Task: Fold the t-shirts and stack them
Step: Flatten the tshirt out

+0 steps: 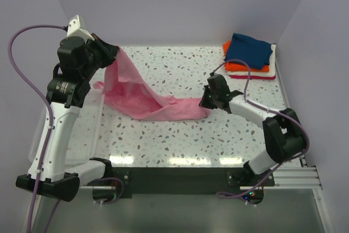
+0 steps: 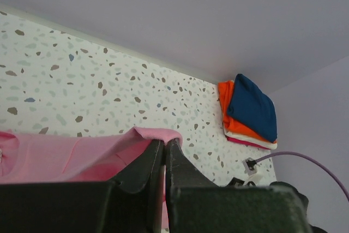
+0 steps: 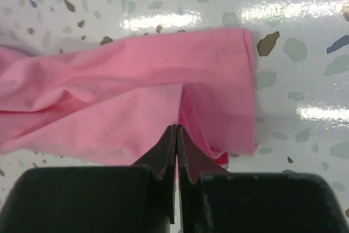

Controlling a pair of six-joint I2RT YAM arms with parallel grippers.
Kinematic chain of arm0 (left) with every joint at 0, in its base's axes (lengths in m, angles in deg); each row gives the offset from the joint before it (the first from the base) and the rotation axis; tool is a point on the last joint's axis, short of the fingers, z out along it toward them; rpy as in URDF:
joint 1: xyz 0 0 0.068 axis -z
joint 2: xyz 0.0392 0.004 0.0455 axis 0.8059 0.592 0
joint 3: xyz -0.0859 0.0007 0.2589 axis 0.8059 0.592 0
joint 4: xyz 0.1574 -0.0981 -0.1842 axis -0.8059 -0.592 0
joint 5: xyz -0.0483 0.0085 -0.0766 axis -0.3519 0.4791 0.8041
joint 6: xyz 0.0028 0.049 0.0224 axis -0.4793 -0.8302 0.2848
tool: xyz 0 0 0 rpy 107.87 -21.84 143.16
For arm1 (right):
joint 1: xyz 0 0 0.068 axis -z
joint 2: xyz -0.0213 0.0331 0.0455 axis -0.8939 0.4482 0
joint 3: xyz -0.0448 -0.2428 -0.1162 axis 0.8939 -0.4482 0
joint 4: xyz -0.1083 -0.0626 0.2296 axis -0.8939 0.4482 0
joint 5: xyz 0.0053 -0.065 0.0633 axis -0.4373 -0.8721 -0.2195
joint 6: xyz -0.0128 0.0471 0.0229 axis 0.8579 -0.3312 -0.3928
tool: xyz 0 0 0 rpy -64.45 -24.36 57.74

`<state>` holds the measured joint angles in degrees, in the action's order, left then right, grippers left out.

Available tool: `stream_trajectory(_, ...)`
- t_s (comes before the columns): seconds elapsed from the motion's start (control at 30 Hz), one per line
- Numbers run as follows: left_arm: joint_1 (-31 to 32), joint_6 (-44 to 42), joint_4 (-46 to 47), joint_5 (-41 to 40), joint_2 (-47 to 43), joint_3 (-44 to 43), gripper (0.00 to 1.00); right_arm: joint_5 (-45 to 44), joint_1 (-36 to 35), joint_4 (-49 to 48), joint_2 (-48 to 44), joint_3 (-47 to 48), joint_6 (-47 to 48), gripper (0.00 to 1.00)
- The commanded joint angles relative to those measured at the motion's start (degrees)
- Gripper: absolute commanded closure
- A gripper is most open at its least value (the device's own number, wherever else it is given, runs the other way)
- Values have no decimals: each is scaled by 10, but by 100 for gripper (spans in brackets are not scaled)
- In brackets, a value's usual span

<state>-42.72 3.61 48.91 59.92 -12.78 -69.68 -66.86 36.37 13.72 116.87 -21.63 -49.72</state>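
A light pink t-shirt (image 1: 143, 97) stretches across the speckled table from the raised left gripper (image 1: 115, 52) down to the right gripper (image 1: 204, 103). The left gripper (image 2: 164, 143) is shut on a pink edge (image 2: 158, 133) held up off the table. Low on the table, the right gripper (image 3: 177, 128) is shut on a pinched fold of the pink t-shirt (image 3: 136, 102) near its end. A stack of folded t-shirts (image 1: 248, 55), navy blue on top of orange, white and red, lies at the back right corner, also seen as the stack (image 2: 248, 110) in the left wrist view.
A clear plastic bin (image 1: 87, 129) sits at the table's left side under the left arm. A purple cable (image 1: 22, 42) loops from the left arm. Lilac walls (image 1: 180, 4) close the back and sides.
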Motion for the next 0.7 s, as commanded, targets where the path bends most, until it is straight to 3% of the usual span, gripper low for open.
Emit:
stream_trajectory(0.0,-4,-19,27,1,0,-27,100,-19,0,8,-87,-8,5,100)
stream_trajectory(0.17,-4,-22,23,-10,-3,-30,100,-25,0,37,-167,-45,8,100)
stream_trajectory(0.5,-8,-33,4,-49,-15,-20,100,-52,-1,137,-430,-261,-56,100)
stream_trajectory(0.6,-11,-30,7,-44,-14,-10,100,-42,0,137,-479,-301,-82,95)
stream_trajectory(0.67,-11,-26,11,-37,-13,-5,100,-36,0,136,-493,-303,-87,84)
